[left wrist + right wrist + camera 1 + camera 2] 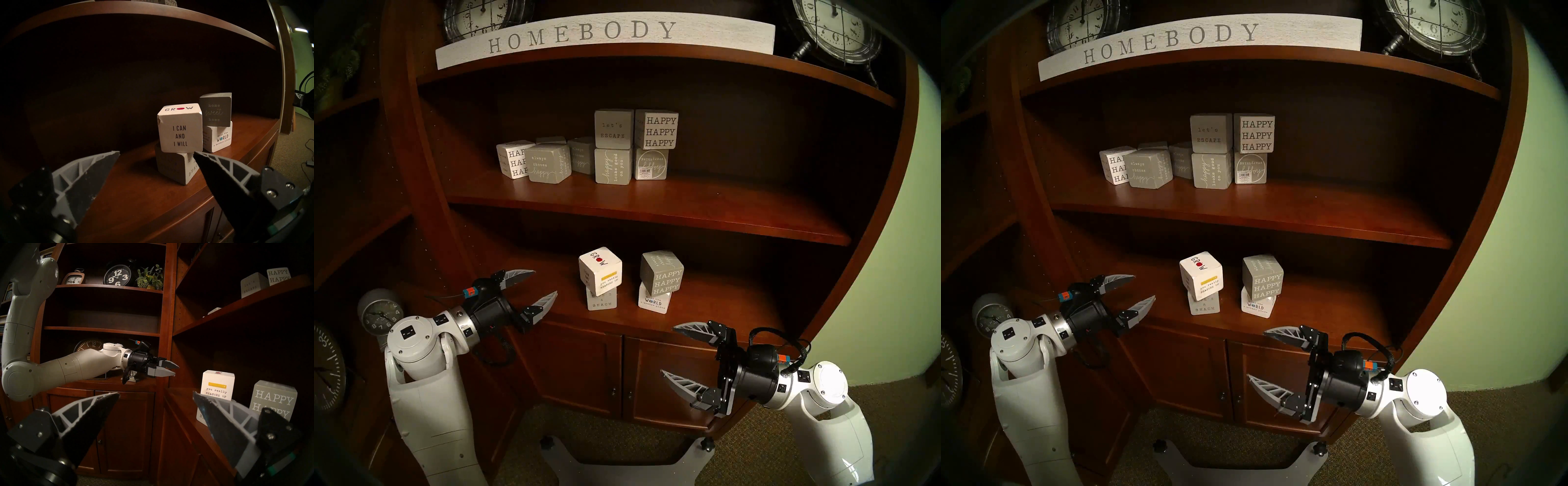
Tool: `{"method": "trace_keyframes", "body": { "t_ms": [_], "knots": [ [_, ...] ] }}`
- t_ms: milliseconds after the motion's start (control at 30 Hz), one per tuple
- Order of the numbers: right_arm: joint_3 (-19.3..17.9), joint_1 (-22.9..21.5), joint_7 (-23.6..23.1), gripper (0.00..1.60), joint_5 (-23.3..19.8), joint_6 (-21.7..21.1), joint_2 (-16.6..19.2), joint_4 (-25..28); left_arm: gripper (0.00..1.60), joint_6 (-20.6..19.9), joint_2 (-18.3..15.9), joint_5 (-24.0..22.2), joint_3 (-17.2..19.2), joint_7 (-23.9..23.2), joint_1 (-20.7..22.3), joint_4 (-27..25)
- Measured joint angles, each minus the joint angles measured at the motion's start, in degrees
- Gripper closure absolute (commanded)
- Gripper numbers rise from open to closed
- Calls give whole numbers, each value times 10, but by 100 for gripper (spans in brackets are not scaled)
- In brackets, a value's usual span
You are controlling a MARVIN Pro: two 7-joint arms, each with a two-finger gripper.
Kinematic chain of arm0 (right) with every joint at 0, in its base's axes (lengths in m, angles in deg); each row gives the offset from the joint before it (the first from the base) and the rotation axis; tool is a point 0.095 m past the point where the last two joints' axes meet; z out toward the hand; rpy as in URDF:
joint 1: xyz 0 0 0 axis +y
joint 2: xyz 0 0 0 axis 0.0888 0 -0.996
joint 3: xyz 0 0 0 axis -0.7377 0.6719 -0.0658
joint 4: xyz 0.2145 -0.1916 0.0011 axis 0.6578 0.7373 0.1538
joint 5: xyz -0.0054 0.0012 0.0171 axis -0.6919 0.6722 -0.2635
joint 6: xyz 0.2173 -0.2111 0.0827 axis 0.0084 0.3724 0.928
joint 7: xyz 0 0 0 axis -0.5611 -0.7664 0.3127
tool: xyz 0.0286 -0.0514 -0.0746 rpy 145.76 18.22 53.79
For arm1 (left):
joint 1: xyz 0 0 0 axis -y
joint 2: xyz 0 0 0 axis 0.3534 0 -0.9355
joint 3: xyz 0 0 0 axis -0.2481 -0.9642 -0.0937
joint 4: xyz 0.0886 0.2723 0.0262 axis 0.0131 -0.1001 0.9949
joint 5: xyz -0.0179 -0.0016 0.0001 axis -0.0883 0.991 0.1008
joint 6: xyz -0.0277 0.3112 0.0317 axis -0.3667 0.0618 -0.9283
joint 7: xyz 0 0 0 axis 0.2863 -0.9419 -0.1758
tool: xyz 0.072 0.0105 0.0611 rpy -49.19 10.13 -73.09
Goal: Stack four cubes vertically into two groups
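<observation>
On the lower shelf (714,305) stand two stacks of two. On the left, a white "GROW" cube (600,269) (180,130) sits slightly twisted on the grey "LIFE'S A BEACH" cube (601,301) (175,168). On the right, the grey "HAPPY HAPPY HAPPY" cube (661,273) (273,399) sits on a white cube (654,301) (219,139) showing "make the WORLD a better place"; its "GROW" face is hidden. My left gripper (545,282) is open and empty, left of the left stack. My right gripper (667,349) is open and empty, below the shelf's front edge.
The middle shelf (653,210) holds several other cubes, among them the grey "let's ESCAPE" cube (614,129) and a white black-lettered "HAPPY" cube (658,130). A "HOMEBODY" sign (602,37) and clocks stand on top. Cabinet doors (619,366) are below.
</observation>
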Motion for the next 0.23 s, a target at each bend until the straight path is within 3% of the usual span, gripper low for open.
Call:
{"method": "trace_keyframes", "body": {
  "t_ms": [233],
  "knots": [
    [0, 0, -1, 0, 1, 0, -1, 0, 0, -4, 0, -1, 0, -4, 1, 0]
  ]
}}
